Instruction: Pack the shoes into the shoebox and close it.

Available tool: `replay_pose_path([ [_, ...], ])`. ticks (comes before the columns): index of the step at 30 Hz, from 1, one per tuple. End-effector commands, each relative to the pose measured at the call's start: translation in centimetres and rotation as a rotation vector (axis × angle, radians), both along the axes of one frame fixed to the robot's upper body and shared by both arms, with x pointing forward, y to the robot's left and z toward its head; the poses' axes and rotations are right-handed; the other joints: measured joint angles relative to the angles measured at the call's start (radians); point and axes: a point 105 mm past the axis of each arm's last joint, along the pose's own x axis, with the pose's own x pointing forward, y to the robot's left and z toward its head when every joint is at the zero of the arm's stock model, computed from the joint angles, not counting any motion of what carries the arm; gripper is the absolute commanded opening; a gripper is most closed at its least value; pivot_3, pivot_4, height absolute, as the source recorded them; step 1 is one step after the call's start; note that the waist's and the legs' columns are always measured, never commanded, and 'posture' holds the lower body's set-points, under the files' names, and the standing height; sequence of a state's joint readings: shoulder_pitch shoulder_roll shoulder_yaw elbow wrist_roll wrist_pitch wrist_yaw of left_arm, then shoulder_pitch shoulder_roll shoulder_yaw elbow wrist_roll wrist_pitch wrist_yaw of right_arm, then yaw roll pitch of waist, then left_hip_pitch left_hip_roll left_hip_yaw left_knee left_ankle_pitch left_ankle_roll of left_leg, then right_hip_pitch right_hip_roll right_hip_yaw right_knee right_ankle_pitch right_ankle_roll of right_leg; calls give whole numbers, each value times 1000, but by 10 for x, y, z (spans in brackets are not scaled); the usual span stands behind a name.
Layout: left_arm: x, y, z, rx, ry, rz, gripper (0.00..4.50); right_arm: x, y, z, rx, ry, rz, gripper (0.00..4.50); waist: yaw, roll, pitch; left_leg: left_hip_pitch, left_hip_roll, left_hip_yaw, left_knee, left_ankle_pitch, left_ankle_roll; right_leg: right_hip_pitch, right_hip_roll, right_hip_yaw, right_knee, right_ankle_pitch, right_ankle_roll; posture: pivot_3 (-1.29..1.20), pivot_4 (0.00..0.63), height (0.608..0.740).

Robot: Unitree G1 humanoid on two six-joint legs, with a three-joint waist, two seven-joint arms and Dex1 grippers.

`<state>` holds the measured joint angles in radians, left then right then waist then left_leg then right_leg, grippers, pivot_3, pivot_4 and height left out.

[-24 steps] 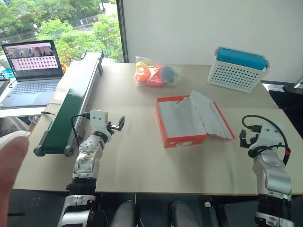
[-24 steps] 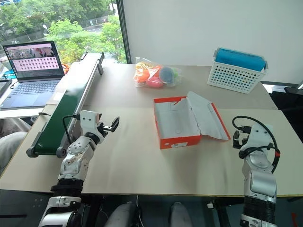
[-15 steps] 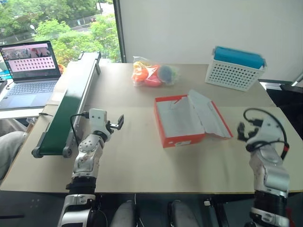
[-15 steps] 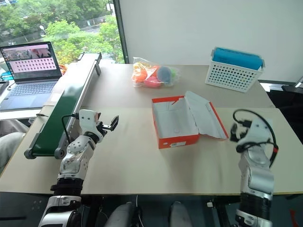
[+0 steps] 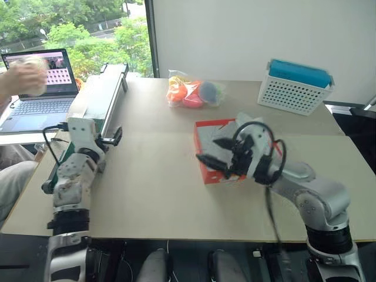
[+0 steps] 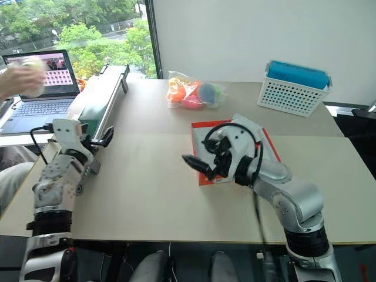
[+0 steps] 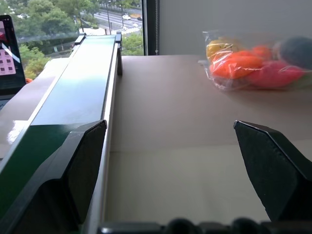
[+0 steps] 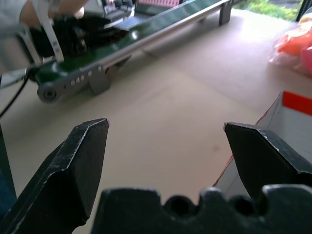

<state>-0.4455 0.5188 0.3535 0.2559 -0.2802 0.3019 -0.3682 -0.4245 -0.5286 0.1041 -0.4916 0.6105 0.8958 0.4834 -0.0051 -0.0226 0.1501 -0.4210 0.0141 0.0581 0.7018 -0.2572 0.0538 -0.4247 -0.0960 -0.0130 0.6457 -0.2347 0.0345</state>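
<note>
Left eye view: right gripper (image 5: pixel 214 154), swung from frame right to centre over the open shoebox (image 5: pixel 207 151), gapes empty, shoes unpacked.

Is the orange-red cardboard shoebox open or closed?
Open. The orange-red cardboard shoebox has its lid folded back beside it, so its white inside shows.
</note>
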Motion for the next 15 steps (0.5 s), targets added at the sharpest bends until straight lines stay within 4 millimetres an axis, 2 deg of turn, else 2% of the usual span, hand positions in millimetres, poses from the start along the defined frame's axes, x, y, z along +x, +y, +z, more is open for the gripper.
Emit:
replay_pose_path([
  [1, -6, 15, 1, 14, 28, -13, 4500, 1, 7, 0, -9, -46, 20, 4433, -1, 0, 0, 0, 0, 0, -1, 0, 0, -1, 0, 0, 0, 0, 0, 0, 150, 705],
  [7, -9, 25, -26, 12, 141, 10, 4500, 1, 11, -17, -84, -60, 8, 4433, 3, -1, 0, 0, 0, 0, -1, 0, 0, 0, -1, 0, 0, 0, 0, 0, 150, 705],
  [15, 4, 8, -37, 27, 175, -24, 4500, 3, -4, -15, -54, -67, -112, 4433, 9, -2, 0, 0, 0, 0, 0, 0, -1, 0, -1, 0, 1, 0, 0, 0, 150, 705],
])
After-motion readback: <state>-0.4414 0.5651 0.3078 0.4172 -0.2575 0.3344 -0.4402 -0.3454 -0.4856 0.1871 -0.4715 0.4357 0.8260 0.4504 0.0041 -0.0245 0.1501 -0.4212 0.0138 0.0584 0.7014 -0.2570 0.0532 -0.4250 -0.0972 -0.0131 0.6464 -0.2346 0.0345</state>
